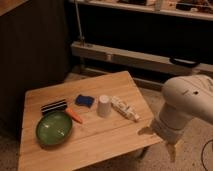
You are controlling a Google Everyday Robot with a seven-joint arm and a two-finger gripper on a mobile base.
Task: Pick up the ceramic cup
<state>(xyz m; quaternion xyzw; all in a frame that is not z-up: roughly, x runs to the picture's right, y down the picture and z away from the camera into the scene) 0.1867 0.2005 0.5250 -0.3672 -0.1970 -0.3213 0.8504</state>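
The ceramic cup [103,105] is small, plain white and tapered. It stands near the middle of the wooden table [95,142], with its narrower end up. My gripper [161,140] hangs below the white arm [189,102] at the table's right front corner. It is well to the right of the cup and a little nearer the front, apart from it. Nothing shows in its grasp.
A long white tube-like package [125,108] lies just right of the cup. A blue sponge [84,101] lies to its left. An orange piece [74,116], a green bowl [54,128] and a black striped item [53,106] are further left. Shelving rails [125,57] run behind the table.
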